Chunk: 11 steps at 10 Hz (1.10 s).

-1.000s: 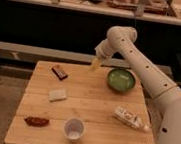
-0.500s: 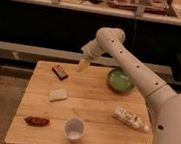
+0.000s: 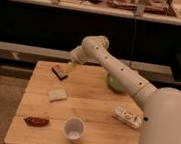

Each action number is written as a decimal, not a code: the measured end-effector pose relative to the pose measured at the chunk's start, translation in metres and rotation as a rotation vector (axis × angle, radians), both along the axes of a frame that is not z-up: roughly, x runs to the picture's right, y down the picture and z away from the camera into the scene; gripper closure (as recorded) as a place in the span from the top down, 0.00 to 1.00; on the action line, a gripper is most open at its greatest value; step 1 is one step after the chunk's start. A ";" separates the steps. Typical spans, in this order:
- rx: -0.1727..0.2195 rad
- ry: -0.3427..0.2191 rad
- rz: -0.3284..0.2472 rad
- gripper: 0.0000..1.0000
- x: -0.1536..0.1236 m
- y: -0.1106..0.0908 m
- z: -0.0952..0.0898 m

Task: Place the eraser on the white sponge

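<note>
Beyond the white sponge, toward the far side of the wooden table, the eraser lies flat on the wood, apart from the sponge. The gripper hangs beyond the sponge and slightly to its right, low and close beside the eraser's right end; it is holding nothing, but whether it is wide or narrow cannot be told. Nearer than the sponge are a white paper cup to its right and a reddish-brown lump to its left, with a crinkled packet well to its right.
</note>
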State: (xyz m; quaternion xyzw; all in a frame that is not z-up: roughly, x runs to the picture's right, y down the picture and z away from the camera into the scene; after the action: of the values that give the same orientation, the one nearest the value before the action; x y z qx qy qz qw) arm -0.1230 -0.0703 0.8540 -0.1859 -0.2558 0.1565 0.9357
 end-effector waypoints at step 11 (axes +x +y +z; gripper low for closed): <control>-0.065 -0.001 0.081 0.80 -0.036 0.005 0.054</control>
State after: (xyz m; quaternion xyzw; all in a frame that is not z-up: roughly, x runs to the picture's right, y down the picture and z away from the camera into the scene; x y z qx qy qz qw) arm -0.1590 -0.0652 0.9079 -0.2056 -0.2586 0.2021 0.9219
